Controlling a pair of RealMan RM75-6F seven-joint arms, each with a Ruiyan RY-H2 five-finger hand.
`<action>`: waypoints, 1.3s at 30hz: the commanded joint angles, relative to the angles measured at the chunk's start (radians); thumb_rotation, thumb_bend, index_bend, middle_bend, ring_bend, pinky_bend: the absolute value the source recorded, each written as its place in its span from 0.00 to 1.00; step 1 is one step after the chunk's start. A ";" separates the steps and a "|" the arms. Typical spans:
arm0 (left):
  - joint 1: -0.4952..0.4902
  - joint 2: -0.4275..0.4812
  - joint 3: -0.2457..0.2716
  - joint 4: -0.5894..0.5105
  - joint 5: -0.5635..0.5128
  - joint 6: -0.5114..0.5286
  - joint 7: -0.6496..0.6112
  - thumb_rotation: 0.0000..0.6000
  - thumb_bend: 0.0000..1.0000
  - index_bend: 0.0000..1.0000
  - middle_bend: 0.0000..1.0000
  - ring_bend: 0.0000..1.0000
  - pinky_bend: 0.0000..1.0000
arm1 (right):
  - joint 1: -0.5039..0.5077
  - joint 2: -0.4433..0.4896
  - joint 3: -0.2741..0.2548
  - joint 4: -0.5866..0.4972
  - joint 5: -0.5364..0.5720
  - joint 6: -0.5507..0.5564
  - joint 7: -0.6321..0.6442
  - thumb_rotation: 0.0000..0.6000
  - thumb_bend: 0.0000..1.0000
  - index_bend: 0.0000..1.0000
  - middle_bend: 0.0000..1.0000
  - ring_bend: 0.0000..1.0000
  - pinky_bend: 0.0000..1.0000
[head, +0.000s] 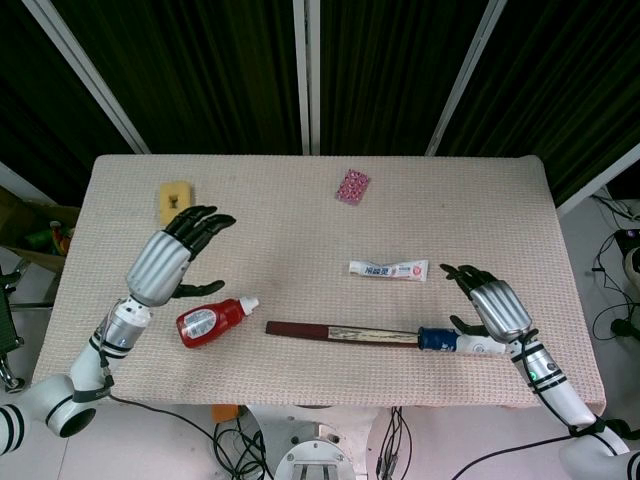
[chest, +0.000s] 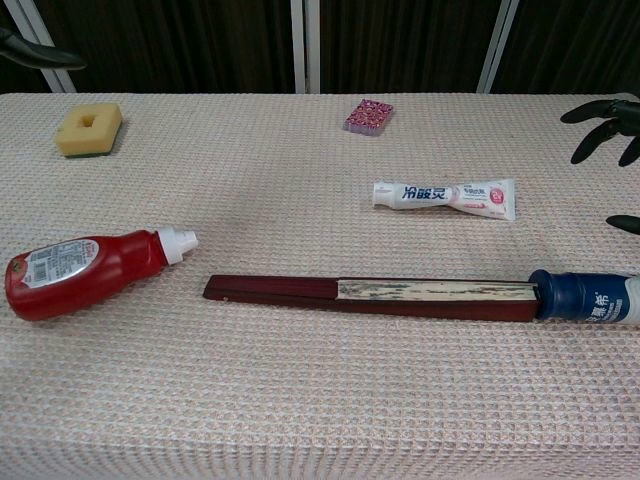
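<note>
We log: left hand (head: 172, 255) spread, holding nothing, above the red bottle (head: 212, 320) lying near the worktop's (head: 300, 200) front-left corner, not yet grasped. Right hand (head: 492, 305) spread, empty, beside the folded fan (head: 345, 332) and blue-capped tube (head: 455, 341); toothpaste (head: 389, 269) nearby.

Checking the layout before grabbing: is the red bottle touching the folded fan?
Apart. The chest view shows bare tablecloth between the red bottle cap and the folded fan tip.
</note>
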 joint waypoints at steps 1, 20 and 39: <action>-0.006 -0.006 0.002 0.011 -0.009 -0.007 -0.009 1.00 0.03 0.15 0.17 0.11 0.15 | 0.008 -0.015 0.009 0.014 0.012 -0.008 0.000 1.00 0.23 0.12 0.28 0.15 0.33; 0.066 -0.004 0.084 -0.006 -0.099 -0.014 0.001 1.00 0.03 0.15 0.17 0.11 0.15 | 0.243 -0.318 0.139 0.248 0.212 -0.272 -0.377 1.00 0.12 0.26 0.37 0.20 0.42; 0.094 -0.017 0.087 0.038 -0.118 0.008 -0.049 1.00 0.03 0.15 0.17 0.11 0.15 | 0.319 -0.502 0.104 0.576 0.121 -0.214 -0.197 1.00 0.27 0.40 0.41 0.29 0.49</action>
